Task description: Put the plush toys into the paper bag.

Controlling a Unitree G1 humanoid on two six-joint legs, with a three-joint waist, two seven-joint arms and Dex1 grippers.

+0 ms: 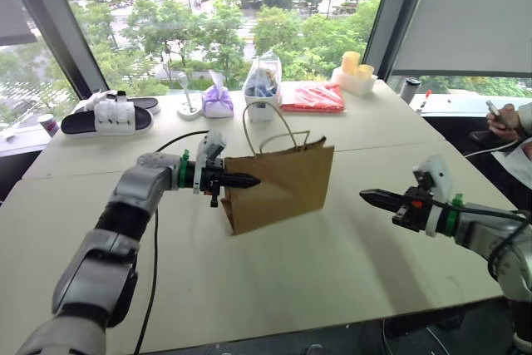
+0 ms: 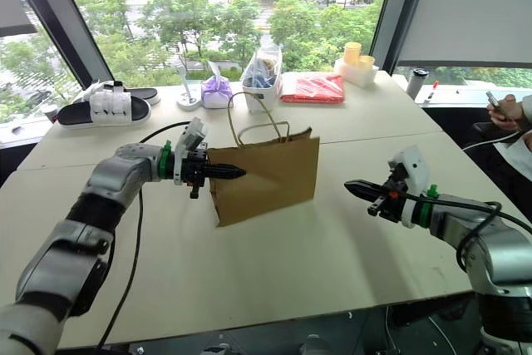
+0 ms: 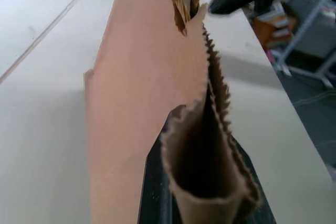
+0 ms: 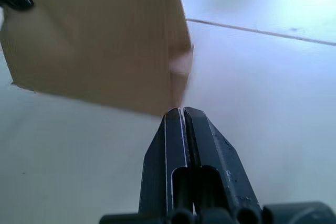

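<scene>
The brown paper bag (image 1: 283, 184) stands upright in the middle of the table, its cord handles (image 1: 274, 126) sticking up. My left gripper (image 1: 252, 180) points sideways at the bag's upper left corner and is shut on the paper rim; the left wrist view has the folded bag edge (image 3: 205, 161) lying over the black fingers (image 3: 152, 182). Off to the bag's right, my right gripper (image 1: 366, 196) hovers above the table, shut and holding nothing, its tips aimed at the bag (image 4: 94, 40). The plush toys are out of view.
Along the table's far edge are black-and-white sandals (image 1: 108, 114), a purple tied pouch (image 1: 218, 101), a white cup with a clear plastic bag (image 1: 263, 89), a red flat packet (image 1: 312, 97) and yellow cups (image 1: 356, 72). A black cable (image 1: 155, 239) crosses the left side. A person's hand (image 1: 499, 115) holds a phone at right.
</scene>
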